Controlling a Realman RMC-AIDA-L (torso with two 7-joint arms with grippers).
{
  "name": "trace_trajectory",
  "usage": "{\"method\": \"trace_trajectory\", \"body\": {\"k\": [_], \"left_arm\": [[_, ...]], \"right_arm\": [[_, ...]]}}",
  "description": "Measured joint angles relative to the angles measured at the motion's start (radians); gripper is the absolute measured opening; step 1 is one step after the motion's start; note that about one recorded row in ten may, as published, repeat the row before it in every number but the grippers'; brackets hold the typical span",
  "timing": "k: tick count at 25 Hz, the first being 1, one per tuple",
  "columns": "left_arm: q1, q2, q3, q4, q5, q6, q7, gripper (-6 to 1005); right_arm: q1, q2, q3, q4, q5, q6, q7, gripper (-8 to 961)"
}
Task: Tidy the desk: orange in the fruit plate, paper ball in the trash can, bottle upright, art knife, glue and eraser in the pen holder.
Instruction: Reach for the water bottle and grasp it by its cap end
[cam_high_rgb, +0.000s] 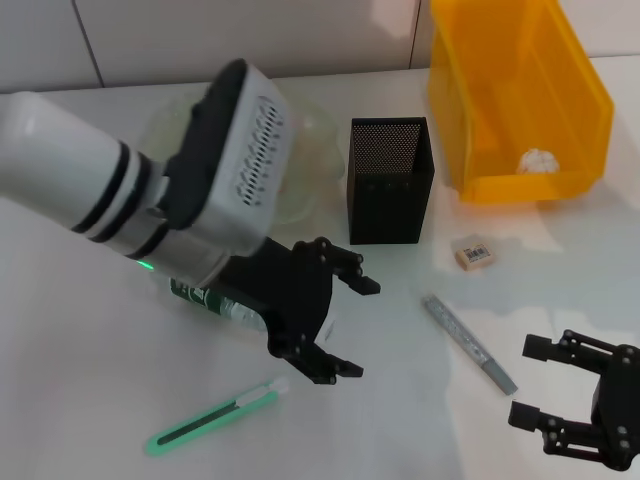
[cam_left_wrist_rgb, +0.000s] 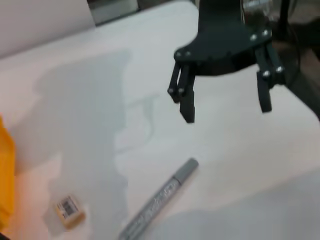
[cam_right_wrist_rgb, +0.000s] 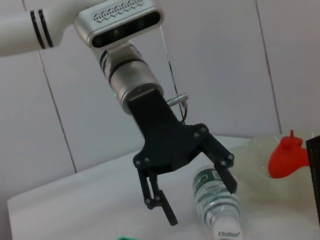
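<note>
The clear bottle (cam_high_rgb: 208, 297) lies on its side under my left arm. My left gripper (cam_high_rgb: 360, 328) is open, and in the right wrist view this left gripper (cam_right_wrist_rgb: 202, 204) hangs over the bottle (cam_right_wrist_rgb: 219, 210) with one finger on each side. My right gripper (cam_high_rgb: 523, 381) stands open and empty at the front right, shown too from the left wrist as the right gripper (cam_left_wrist_rgb: 227, 112). The green art knife (cam_high_rgb: 215, 418) lies at the front. The grey glue (cam_high_rgb: 468, 344) and the eraser (cam_high_rgb: 474, 252) lie right of the black pen holder (cam_high_rgb: 390, 180). A paper ball (cam_high_rgb: 537, 160) sits in the yellow trash can (cam_high_rgb: 560, 185). An orange-red fruit (cam_right_wrist_rgb: 286, 159) rests on the clear fruit plate (cam_high_rgb: 310, 140).
The left arm's white forearm (cam_high_rgb: 70, 175) covers much of the table's left half and part of the plate. The trash can stands at the back right, close to the pen holder. The glue (cam_left_wrist_rgb: 160, 205) lies between the two grippers.
</note>
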Motion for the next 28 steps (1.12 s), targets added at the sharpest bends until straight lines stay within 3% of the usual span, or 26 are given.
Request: {"method": "trace_trajectory", "body": {"k": [1,2,3,5,6,8,20,28], "left_arm": [[-0.055,-0.003,0.104,0.002,0.069,-0.052,-0.056,870],[-0.055,-0.003,0.104,0.002,0.069,-0.052,-0.056,868],[-0.076,-0.004,0.159,0.006,0.1,-0.084,-0.084,866],[-0.076,-0.004,0.159,0.006,0.1,-0.084,-0.084,861],[-0.099,-0.004,0.247,0.024,0.146,-0.144,-0.127,859],[-0.102,-0.004,0.316,0.049,0.178,-0.196,-0.135,859],[-0.106,-0.003,0.42,0.096,0.32,-0.259,-0.175,838],[-0.109,-0.003,0.452,0.105,0.33,-0.277,-0.177,803]], "right_arm": [[0.0,0.0,0.0,0.0,0.0,0.0,0.0,784],[0.001,-0.001,0.002,-0.001,-0.006,0.0,0.001,784],[0.002,-0.002,0.003,-0.003,-0.01,0.0,0.003,784],[0.002,-0.004,0.005,-0.006,-0.018,0.0,0.005,784],[0.002,-0.004,0.006,-0.006,-0.021,0.001,0.005,784],[0.002,-0.004,0.008,-0.007,-0.025,0.001,0.006,784],[0.011,0.0,0.009,-0.004,-0.026,0.002,0.019,784],[0.014,0.0,0.009,-0.006,-0.026,0.002,0.031,784]]}}
